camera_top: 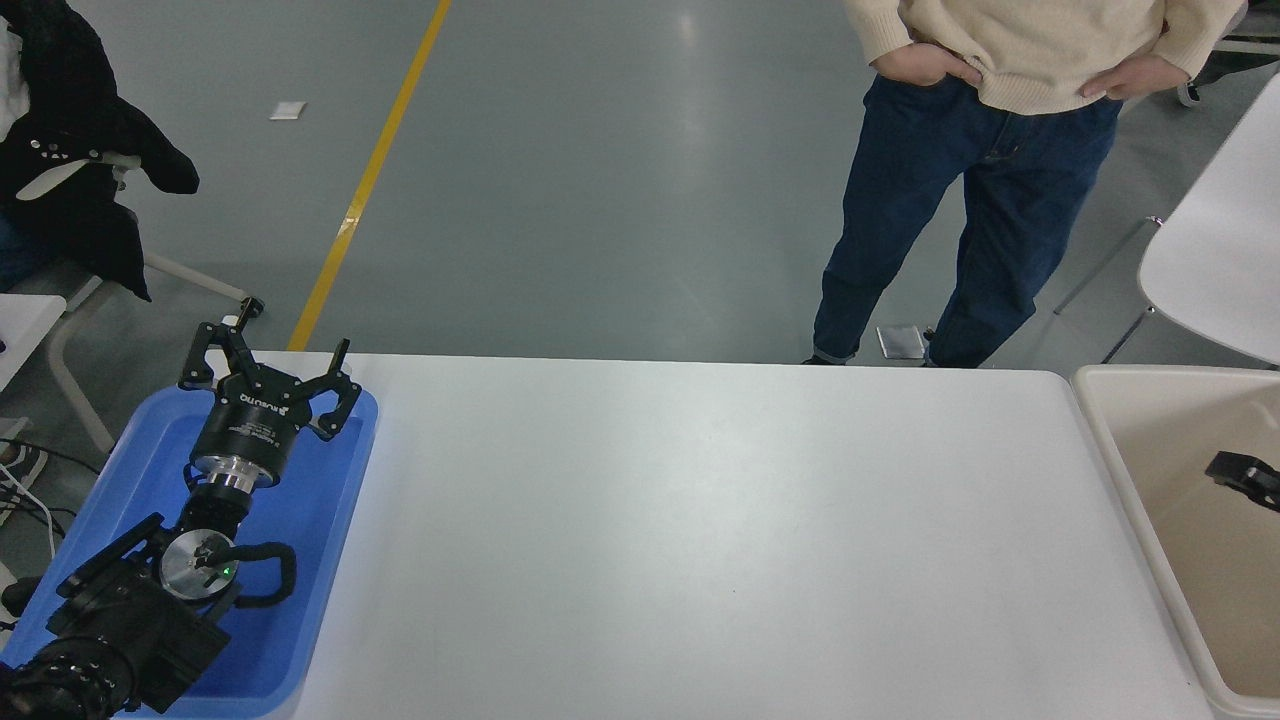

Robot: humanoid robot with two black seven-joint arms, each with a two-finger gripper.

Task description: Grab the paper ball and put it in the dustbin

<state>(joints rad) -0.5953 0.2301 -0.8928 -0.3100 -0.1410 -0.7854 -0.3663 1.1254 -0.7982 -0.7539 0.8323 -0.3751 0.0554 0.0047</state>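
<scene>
Paper ball cannot be made out anywhere in the head view; whether it is held at the right gripper (1243, 476) cannot be told. Only a small black part of that gripper is seen, at the right edge, inside the dustbin (1100, 430), and whether its fingers are spread or pressed together cannot be told. The dustbin, cream-beige with a thick pale rim, is placed just beside the right end of the white table (700, 520) and is cut off by the picture's right edge. The left gripper (272, 360) is parked at the left, held over a shallow blue tray (330, 560) that lies at the table's left end; its fingers are spread apart and nothing is seen between them. The two grippers are well apart, with the table's bare white top between them. At the far side a person (1000, 150) in a cream sweater and blue jeans is seen standing, both hands tucked at the pockets, near the table's far right corner. A yellow line (370, 180) is painted on the grey floor at the far left, and a chair draped with a black coat (70, 150) is seen at the left edge. A white chair (1220, 250) is partly seen at the far right.
</scene>
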